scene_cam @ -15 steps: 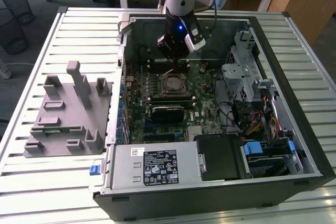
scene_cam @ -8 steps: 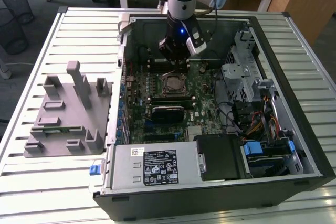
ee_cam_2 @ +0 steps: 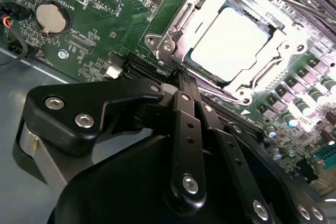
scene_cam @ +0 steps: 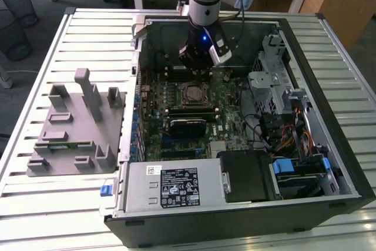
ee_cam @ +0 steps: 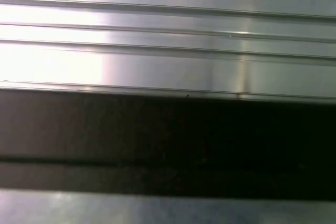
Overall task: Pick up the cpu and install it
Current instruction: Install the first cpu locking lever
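Hanging upright over the motherboard (scene_cam: 223, 95), the gripper (ee_cam_2: 181, 77) — fingers together, empty — points beside the seated cpu (ee_cam_2: 228, 43).

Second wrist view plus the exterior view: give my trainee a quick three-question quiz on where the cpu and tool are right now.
1. True or false: the cpu lies inside the socket's metal frame.
2. In the exterior view, the tool hangs over: A) the grey fixture, B) the motherboard, C) the power supply.
3. Name the round silver part on the board in the second wrist view.

Key: 1 true; 2 B; 3 coin battery.
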You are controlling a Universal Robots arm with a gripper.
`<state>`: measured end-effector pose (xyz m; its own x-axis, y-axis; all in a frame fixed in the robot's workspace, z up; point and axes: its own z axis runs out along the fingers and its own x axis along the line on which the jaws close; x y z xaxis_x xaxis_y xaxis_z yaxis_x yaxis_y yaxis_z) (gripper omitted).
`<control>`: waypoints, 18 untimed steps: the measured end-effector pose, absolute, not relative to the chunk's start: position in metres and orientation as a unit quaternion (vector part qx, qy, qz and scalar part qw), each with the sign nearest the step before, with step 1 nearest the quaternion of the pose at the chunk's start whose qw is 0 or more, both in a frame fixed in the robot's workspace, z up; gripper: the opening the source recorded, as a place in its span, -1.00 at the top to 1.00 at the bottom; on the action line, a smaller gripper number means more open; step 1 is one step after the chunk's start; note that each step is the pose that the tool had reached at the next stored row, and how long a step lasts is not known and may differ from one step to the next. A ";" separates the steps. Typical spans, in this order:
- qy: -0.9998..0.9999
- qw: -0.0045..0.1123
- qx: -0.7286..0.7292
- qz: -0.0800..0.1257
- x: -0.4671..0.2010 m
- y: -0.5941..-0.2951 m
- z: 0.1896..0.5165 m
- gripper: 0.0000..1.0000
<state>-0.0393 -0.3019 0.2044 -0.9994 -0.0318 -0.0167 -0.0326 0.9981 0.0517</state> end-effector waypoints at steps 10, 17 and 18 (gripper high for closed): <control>1.000 0.008 -0.016 0.026 -0.038 -0.302 0.199 0.79; 1.000 0.008 -0.016 0.026 -0.038 -0.302 0.200 0.79; 0.999 0.008 -0.016 0.026 -0.038 -0.302 0.200 0.79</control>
<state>-0.0379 -0.3018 0.2000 -0.9994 -0.0318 -0.0167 -0.0326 0.9981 0.0518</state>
